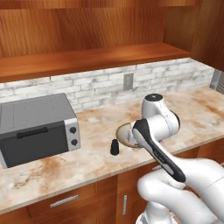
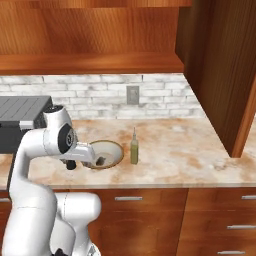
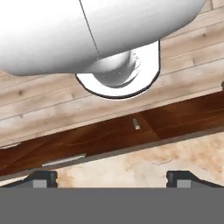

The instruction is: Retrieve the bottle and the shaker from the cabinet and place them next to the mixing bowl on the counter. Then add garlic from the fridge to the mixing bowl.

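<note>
The olive-green bottle [image 2: 134,148] stands upright on the counter [image 2: 190,150] just right of the mixing bowl [image 2: 106,152]. The black shaker [image 1: 114,147] stands just left of the bowl [image 1: 124,134], whose right half my arm hides. Above, the wooden cabinet shelf [image 1: 87,61] is bare. In the hand view, my gripper [image 3: 111,179] is open with nothing between its fingertips [image 3: 41,177]. It looks down past the counter edge [image 3: 175,157] at the drawer fronts and floor. The fridge and garlic are out of view.
A grey toaster oven [image 1: 37,127] sits on the counter's left end. A wall outlet [image 1: 128,81] is in the brick backsplash. Drawers with silver handles [image 1: 64,201] run below. A tall wooden panel [image 2: 220,65] bounds the right side.
</note>
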